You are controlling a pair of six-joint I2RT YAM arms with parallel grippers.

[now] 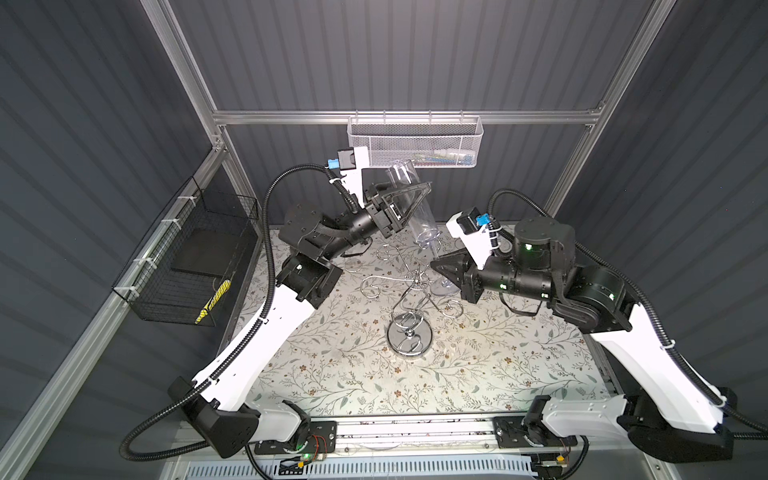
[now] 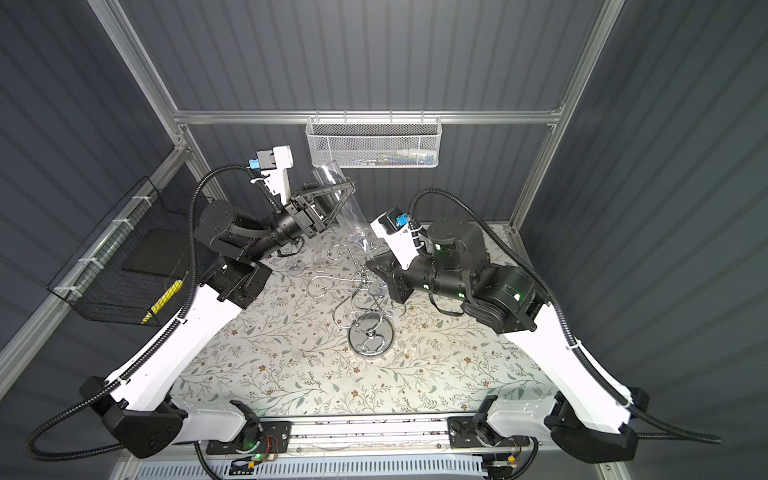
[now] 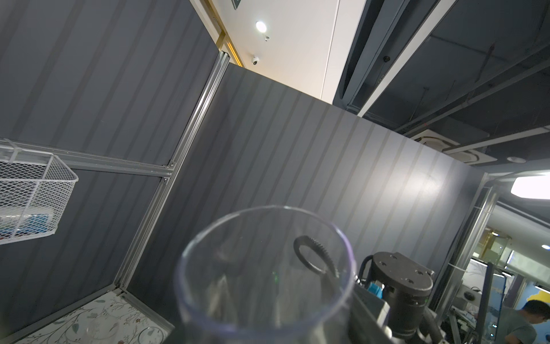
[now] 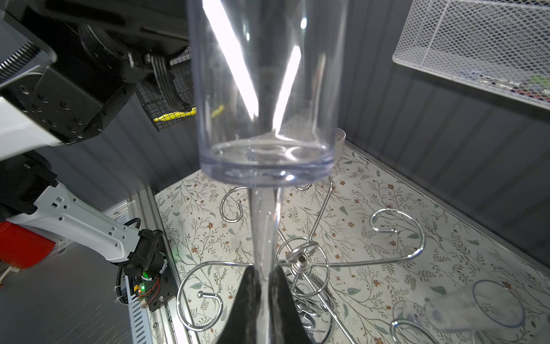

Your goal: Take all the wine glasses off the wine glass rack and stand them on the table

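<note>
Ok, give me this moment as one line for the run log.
right gripper: shut on wine glass stem | left gripper: around bowl, grip unclear | glass: bowl up, tilted, over wine glass rack

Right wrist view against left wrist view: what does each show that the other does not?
Only the right wrist view: the right gripper, fingers pinching the wine glass stem, and the wine glass rack beneath. Only the left wrist view: the glass's open rim, a ceiling lamp, a person outside. Both: the wine glass, the white mesh basket, the floral table.
</note>
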